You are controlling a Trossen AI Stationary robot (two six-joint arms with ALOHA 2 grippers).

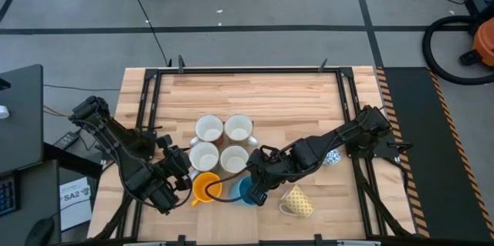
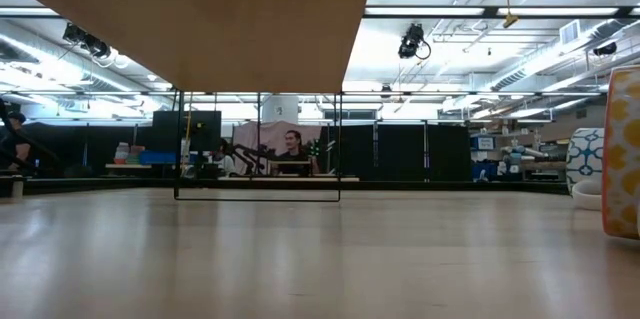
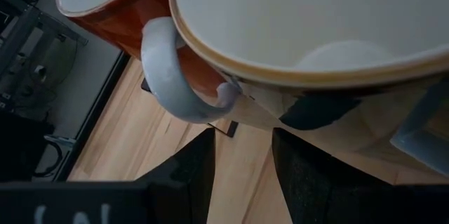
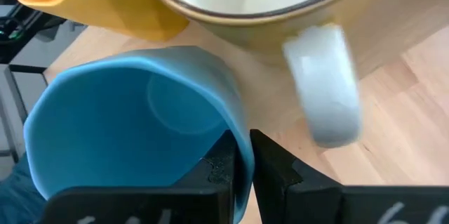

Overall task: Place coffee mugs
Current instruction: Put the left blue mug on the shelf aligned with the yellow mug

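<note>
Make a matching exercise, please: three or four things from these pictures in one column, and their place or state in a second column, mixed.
Column 1:
1. blue mug
2. orange mug
3. yellow patterned mug
4. four white mugs

Column 2:
A. lies on its side near the table's front edge
B. its wall is pinched by the right gripper
C. stand in a square block
D. close beside the left gripper

Pairs: 1-B, 2-D, 3-A, 4-C

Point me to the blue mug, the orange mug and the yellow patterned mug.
blue mug (image 4: 140,119), right wrist view, on its inner wall.
orange mug (image 1: 205,188), high view, on its inside.
yellow patterned mug (image 1: 299,201), high view, on its outer side; it lies tipped over.
</note>
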